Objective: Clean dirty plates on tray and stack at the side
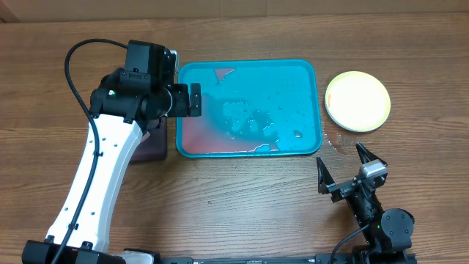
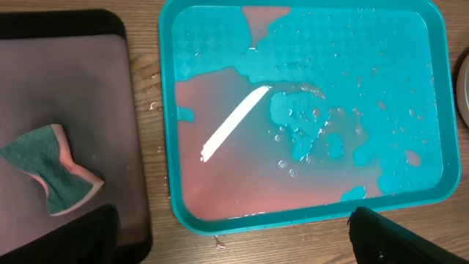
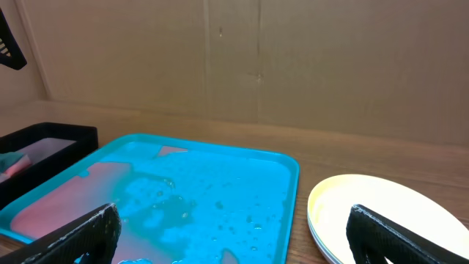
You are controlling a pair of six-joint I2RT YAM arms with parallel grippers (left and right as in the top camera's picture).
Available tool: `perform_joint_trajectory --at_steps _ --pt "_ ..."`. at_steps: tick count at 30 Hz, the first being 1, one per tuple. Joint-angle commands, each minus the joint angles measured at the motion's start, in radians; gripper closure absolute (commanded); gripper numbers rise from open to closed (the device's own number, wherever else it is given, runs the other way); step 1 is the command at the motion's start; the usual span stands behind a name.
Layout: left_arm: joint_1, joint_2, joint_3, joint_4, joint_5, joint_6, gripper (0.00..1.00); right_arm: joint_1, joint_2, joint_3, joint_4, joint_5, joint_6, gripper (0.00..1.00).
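Note:
The turquoise tray (image 1: 300,70) lies at the table's middle, holding pinkish water and droplets and no plates; it also shows in the left wrist view (image 2: 440,95) and the right wrist view (image 3: 282,176). The plates sit in a stack (image 1: 357,100) to the tray's right, yellow-green one on top, white edges under it (image 3: 381,213); an aqua plate cannot be made out. My left gripper (image 1: 185,100) is open and empty over the tray's left rim (image 2: 227,238). My right gripper (image 1: 344,167) is open and empty near the front, below the stack (image 3: 231,238).
A black tray with a pinkish inside (image 2: 128,110) lies left of the turquoise tray, holding a green-and-pink sponge (image 2: 55,169). Water drops lie on the wood between the tray and the stack (image 1: 333,141). A cardboard wall (image 3: 256,59) stands behind the table.

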Motion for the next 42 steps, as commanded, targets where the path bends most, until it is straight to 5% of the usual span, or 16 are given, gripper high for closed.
perform_joint_trajectory --at_steps 1,22,33,42 --pt "-0.002 0.005 0.015 0.004 -0.006 -0.003 0.0 0.0 -0.008 -0.01 0.004 0.007 -0.011 0.0" --pt "-0.003 -0.133 -0.026 0.099 -0.077 0.011 0.0 0.0 -0.008 -0.01 0.004 0.007 -0.011 0.0" --pt "0.003 -0.584 -0.533 0.729 -0.025 0.233 0.0 0.0 -0.008 -0.01 0.004 0.007 -0.011 0.0" --pt "0.111 -0.943 -0.959 1.022 -0.021 0.253 0.0 0.0 -0.008 -0.01 0.004 0.007 -0.011 0.0"
